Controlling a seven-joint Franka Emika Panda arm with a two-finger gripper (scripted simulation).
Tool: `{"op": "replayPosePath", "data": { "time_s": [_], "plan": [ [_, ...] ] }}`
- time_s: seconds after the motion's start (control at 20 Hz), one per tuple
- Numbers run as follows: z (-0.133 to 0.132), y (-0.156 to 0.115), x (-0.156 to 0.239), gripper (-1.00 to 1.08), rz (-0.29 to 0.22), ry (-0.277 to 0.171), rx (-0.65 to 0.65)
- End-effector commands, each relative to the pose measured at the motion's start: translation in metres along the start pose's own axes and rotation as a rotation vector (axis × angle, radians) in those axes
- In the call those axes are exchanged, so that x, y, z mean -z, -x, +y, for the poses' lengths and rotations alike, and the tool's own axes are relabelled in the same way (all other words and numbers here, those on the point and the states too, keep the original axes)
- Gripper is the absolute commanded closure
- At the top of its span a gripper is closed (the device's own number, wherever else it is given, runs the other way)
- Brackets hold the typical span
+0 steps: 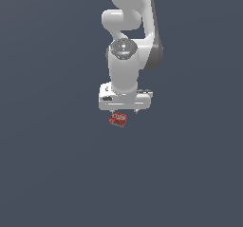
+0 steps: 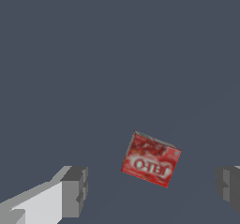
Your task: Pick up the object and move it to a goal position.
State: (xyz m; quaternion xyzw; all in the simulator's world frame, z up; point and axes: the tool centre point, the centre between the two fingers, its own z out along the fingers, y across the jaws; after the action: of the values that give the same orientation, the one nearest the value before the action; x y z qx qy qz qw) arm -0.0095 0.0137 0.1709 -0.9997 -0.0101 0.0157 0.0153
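While the end effector (image 1: pixel 125 111) hangs spread wide and empty above the red box (image 1: pixel 118 119) | box lies skewed on the counter (image 1: pixel 47 174), between the fingers (image 2: pixel 75 190), untouched | step: pre-grasp approach | next: likely square to box, descend, close.

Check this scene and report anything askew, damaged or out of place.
Only one thing stands out: the red box lies turned at an angle to the open gripper, so its sides do not line up with the fingers. It shows no damage, and nothing is spilled.
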Motion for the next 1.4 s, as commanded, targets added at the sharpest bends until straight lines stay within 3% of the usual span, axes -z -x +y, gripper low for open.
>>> {"op": "replayPosePath", "data": {
  "time_s": [0.0, 0.65, 1.35],
  "plan": [
    [-0.001, 0.000, 0.002, -0.92, -0.001, -0.005, -0.007],
    [0.004, 0.003, -0.009, -0.92, 0.001, 0.004, 0.091],
    [0.018, 0.016, -0.041, -0.92, 0.003, 0.025, 0.425]
  ]
}}
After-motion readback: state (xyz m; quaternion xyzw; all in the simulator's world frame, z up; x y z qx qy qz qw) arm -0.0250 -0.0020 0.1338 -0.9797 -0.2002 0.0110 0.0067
